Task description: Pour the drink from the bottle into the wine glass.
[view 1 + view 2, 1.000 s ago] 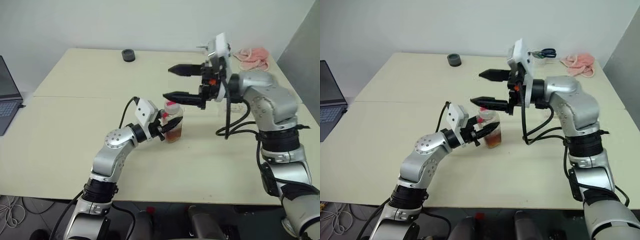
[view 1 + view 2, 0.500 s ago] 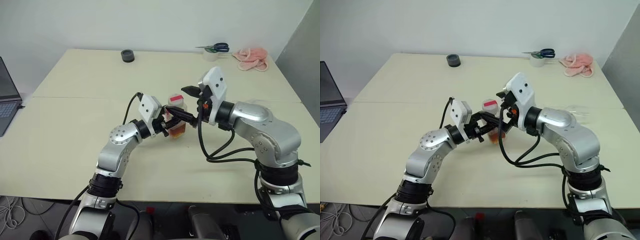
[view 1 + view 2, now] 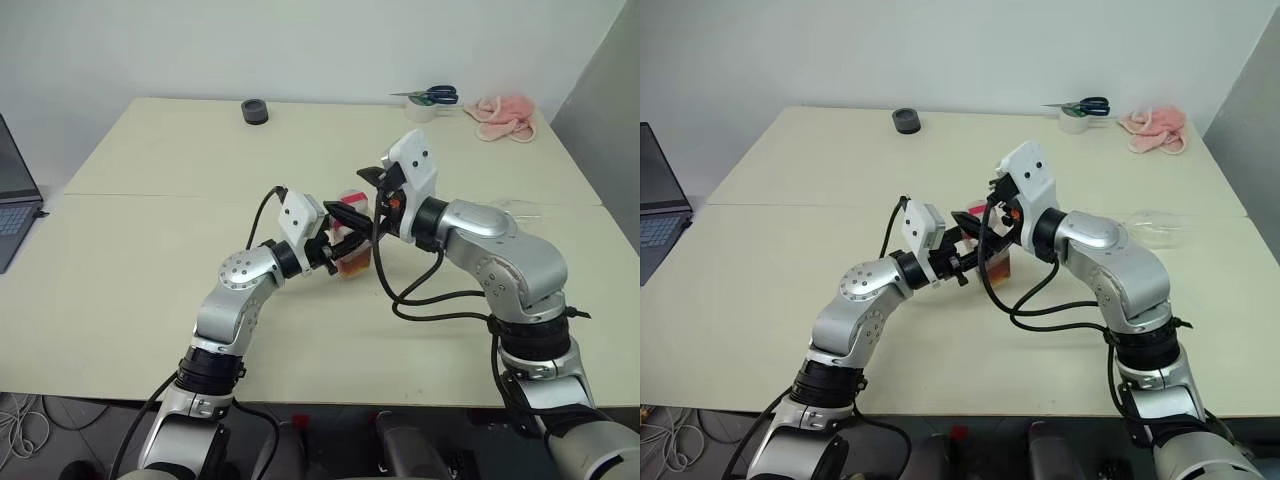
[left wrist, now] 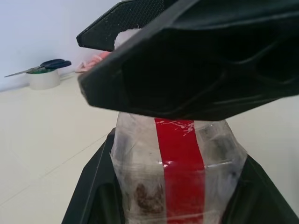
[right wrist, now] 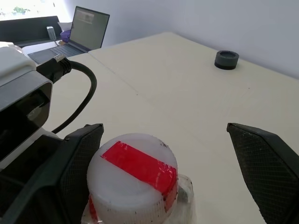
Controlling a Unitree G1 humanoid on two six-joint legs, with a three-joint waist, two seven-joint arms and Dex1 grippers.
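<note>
A small clear bottle point(image 3: 352, 250) with a red strip down its side stands near the table's middle. The amber drink point(image 3: 355, 266) sits low inside it. Its cap point(image 5: 133, 172) is white with a band of red tape. My left gripper point(image 3: 345, 250) is shut on the bottle's body, and its fingers point(image 4: 88, 196) press both sides. My right gripper point(image 3: 352, 195) hangs open at the cap, one finger on each side, not touching it. The wine glass point(image 3: 1152, 224) shows faintly on the table behind my right forearm; I cannot tell how it rests.
A laptop point(image 3: 15, 190) lies at the table's left edge. At the back are a black round object point(image 3: 256, 110), a tape roll with scissors point(image 3: 425, 100) and a pink cloth point(image 3: 505, 115).
My right gripper has come down from well above the table and swung over to the bottle's cap, still open. The left gripper keeps hold of the bottle in the same spot.
</note>
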